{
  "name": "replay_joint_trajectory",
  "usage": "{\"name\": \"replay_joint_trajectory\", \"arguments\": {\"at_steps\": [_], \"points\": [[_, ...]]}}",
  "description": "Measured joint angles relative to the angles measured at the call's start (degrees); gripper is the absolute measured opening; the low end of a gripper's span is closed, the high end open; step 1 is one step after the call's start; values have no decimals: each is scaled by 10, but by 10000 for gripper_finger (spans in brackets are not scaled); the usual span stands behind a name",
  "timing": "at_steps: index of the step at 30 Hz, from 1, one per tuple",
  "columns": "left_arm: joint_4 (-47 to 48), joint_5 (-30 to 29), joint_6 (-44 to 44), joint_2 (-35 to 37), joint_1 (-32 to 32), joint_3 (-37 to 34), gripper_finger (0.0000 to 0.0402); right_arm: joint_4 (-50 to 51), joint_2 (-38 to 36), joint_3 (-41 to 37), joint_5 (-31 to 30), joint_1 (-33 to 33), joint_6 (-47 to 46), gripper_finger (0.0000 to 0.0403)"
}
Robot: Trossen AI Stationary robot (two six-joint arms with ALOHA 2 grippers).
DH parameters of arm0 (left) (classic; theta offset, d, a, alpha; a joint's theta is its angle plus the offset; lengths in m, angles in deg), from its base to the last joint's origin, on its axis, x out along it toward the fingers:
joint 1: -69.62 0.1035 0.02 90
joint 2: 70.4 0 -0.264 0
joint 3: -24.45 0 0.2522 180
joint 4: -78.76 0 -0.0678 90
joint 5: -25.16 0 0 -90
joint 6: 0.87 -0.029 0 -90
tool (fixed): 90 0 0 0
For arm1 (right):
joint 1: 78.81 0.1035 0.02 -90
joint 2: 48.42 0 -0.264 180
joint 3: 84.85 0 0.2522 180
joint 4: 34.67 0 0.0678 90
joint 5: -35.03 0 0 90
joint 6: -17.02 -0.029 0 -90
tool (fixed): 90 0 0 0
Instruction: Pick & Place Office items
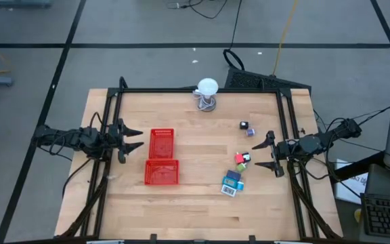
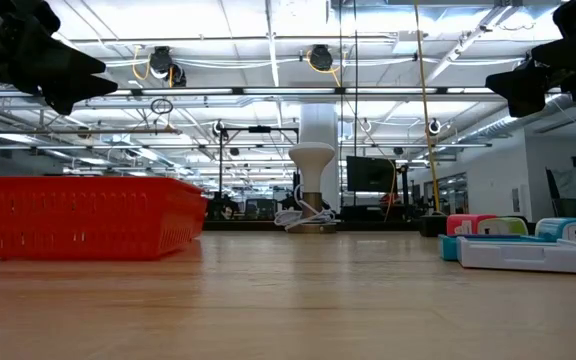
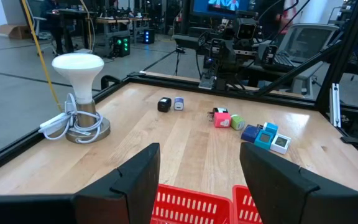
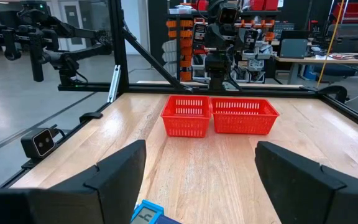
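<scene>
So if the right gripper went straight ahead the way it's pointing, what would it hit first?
Probably the red trays; the right gripper is open and raised, so it likely passes above the office items first.

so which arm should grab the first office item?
Right, probably. The right gripper hangs open beside the small colourful pieces and teal-blue packet. The left gripper, also open, waits across the two red mesh trays.

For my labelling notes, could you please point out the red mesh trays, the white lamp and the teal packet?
red mesh trays (image 1: 162, 144): high view, upper tray's floor.
white lamp (image 1: 208, 86): high view, its dome.
teal packet (image 1: 232, 181): high view, its top.
</scene>
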State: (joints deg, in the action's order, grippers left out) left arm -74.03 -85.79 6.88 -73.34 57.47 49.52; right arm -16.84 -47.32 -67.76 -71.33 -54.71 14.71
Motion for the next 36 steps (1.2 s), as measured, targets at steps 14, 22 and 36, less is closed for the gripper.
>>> {"name": "replay_joint_trajectory", "arguments": {"at_steps": [14, 22, 36], "points": [[0, 0, 0, 0, 0, 0, 225, -147, 4, 0, -94, -1, -184, 288], [0, 0, 0, 0, 0, 0, 225, -163, 13, 0, -156, -2, -178, 288], [0, 0, 0, 0, 0, 0, 225, -120, 310, 133, -261, -47, -157, 288]]}}
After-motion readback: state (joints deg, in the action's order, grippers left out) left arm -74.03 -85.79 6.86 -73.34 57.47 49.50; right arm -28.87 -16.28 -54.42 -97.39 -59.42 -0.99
